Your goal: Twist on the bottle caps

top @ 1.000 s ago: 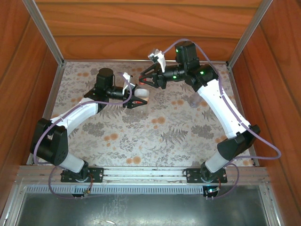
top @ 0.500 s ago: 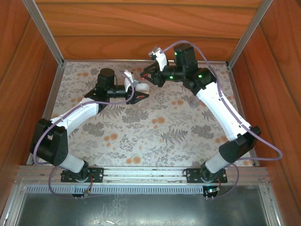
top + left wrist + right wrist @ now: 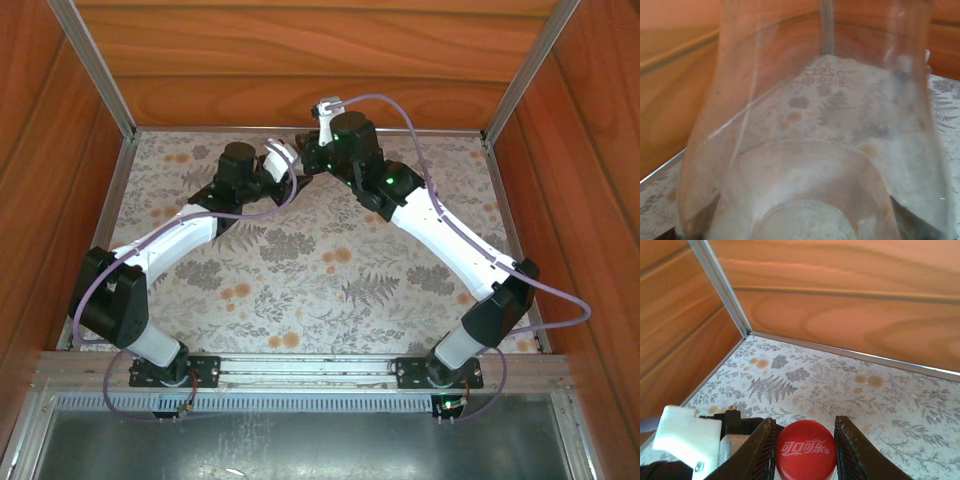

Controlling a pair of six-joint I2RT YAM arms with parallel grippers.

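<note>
The red cap (image 3: 805,450) is clamped between the right jaws, above the surface (image 3: 900,390) near the far wall. The clear bottle (image 3: 810,125) is gripped close in the left jaws. If the cap is pressed on tilted, the threads could be crossed, or the thin bottle could be squeezed and twisted loose.

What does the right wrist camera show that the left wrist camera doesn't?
The right wrist view brings a round red plastic cap with white lettering, pinched between the dark fingers of the right tool, and a metal corner post. The left wrist view brings instead a clear plastic bottle, so close that the table is seen through it. Shared by both: the flower-patterned table cover and the wooden walls.
</note>
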